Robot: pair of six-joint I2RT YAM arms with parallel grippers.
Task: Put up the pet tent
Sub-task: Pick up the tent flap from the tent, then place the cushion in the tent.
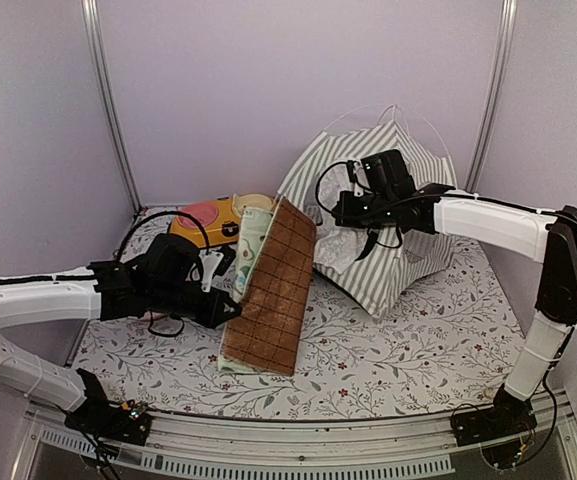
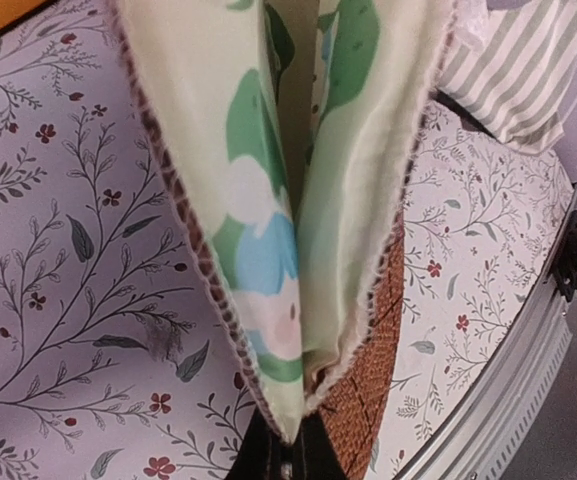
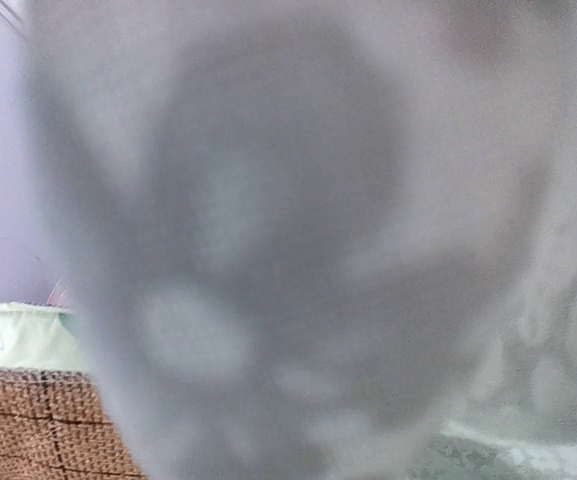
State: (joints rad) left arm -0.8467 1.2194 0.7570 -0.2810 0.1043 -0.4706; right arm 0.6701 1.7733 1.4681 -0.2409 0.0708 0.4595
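Blurred pale fabric [image 3: 298,250] fills the right wrist view. The right gripper [image 1: 369,240] rests against the pet tent [image 1: 398,278] at the table's [image 1: 418,350] back right; its opening cannot be determined. The left gripper [image 2: 286,455] is clamped on the folded mat [image 2: 268,230].

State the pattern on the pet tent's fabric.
The pet tent has grey-green and white stripes, clearest in the top external view.

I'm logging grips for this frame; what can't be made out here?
1. Right gripper: its opening and what, if anything, it grips are unclear; blurred grey fabric fills the right wrist view, fingers too small in the top view.
2. Pet tent: the right arm covers part of its front, top view.
3. Orange bowl: partly behind the upright mat, top view.
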